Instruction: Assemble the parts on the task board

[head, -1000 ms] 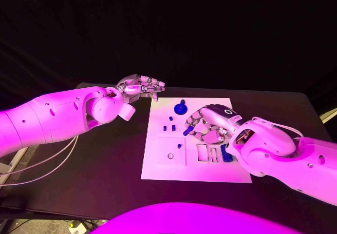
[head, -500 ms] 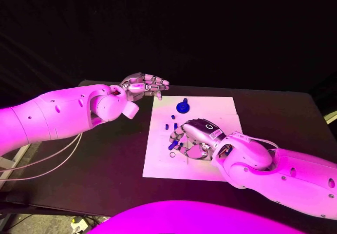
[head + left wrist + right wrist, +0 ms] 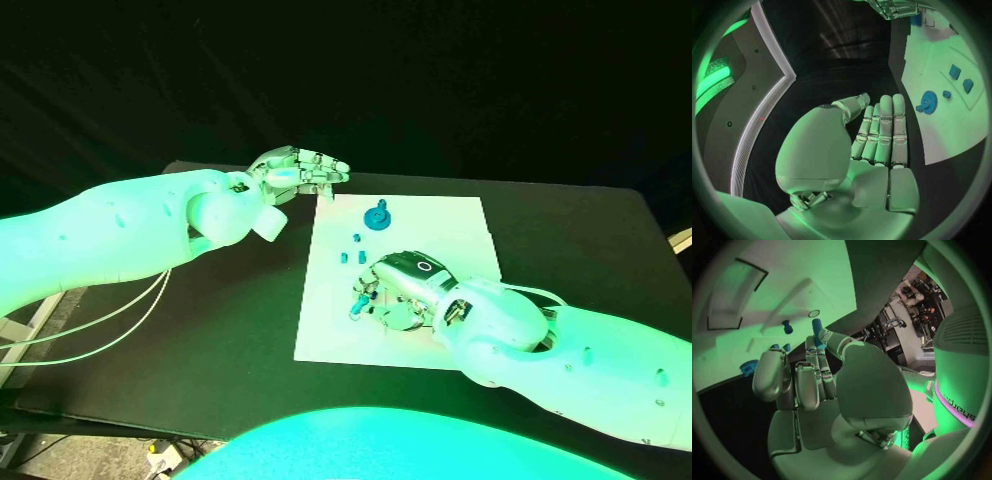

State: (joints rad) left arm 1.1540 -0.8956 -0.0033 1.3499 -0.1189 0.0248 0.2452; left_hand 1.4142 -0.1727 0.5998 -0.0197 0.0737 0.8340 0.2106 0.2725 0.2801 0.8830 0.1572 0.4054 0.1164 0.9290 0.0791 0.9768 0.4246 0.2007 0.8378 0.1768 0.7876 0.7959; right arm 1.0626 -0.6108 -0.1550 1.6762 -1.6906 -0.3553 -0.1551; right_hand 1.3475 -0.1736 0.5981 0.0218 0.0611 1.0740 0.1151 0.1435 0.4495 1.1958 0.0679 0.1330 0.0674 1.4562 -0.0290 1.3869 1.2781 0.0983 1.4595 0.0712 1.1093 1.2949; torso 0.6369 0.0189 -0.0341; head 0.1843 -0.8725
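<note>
The white task board [image 3: 447, 225] lies mid-table. My right hand [image 3: 401, 290] hovers over its near half and pinches a blue peg [image 3: 358, 303] between thumb and a finger. In the right wrist view the blue peg [image 3: 817, 333] points at the board close to a small round hole [image 3: 814, 313]. A blue gear [image 3: 378, 215] and small blue pieces [image 3: 353, 256] sit on the far half. My left hand [image 3: 296, 170] hangs beside the board's far left corner, holding nothing. The left wrist view shows this left hand [image 3: 876, 145] with its fingers straight and side by side.
The black table [image 3: 216, 320] spreads round the board on all sides. Rectangular outlines show on the board to the right of the round hole. White cables [image 3: 87, 335] trail over the table's left edge.
My right hand has carried the blue peg from the board's middle to its near-left part, closer to the round hole. The left hand has hardly moved.
</note>
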